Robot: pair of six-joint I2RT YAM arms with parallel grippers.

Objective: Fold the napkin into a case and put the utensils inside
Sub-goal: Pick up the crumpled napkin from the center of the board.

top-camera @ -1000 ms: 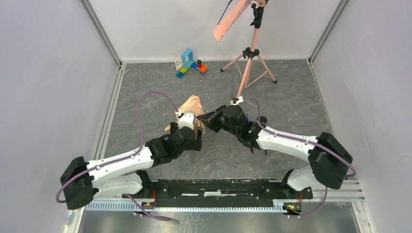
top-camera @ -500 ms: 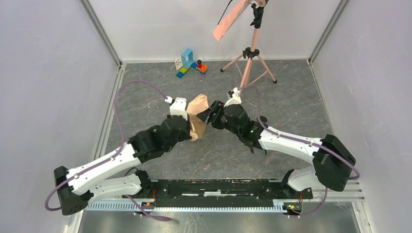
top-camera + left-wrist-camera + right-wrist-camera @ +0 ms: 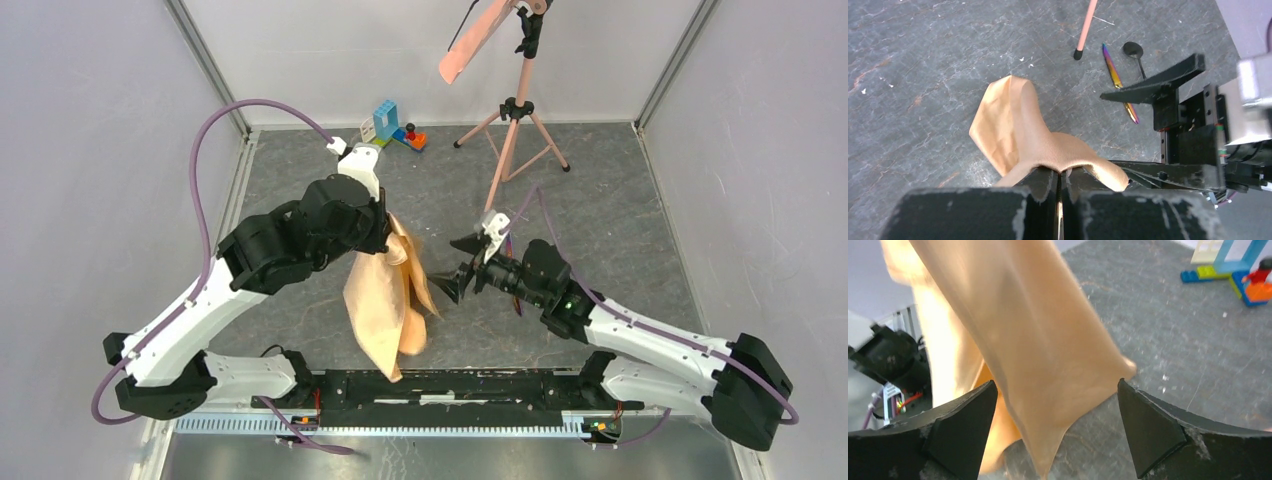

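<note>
— Where is the left gripper (image 3: 387,217)?
— High up, at the napkin's (image 3: 380,310) top edge, fingers pinched tight on the cloth. The left arm (image 3: 215,290) reaches up and forward.
— And the right gripper (image 3: 458,267)?
— Just right of the napkin, lower, jaws spread wide facing it, gripping nothing. The right arm (image 3: 640,335) lies low, stretched out.

We find the napkin (image 3: 385,300) hanging from the raised left gripper (image 3: 1060,187), a curtain across the middle, directly before the right gripper (image 3: 456,267), its jaws spread. Behind, tripod (image 3: 515,130) legs and toy blocks (image 3: 395,130) fence the far edge. The utensils (image 3: 1115,75) lie near one tripod foot. Bare floor (image 3: 620,220) opens at right.
</note>
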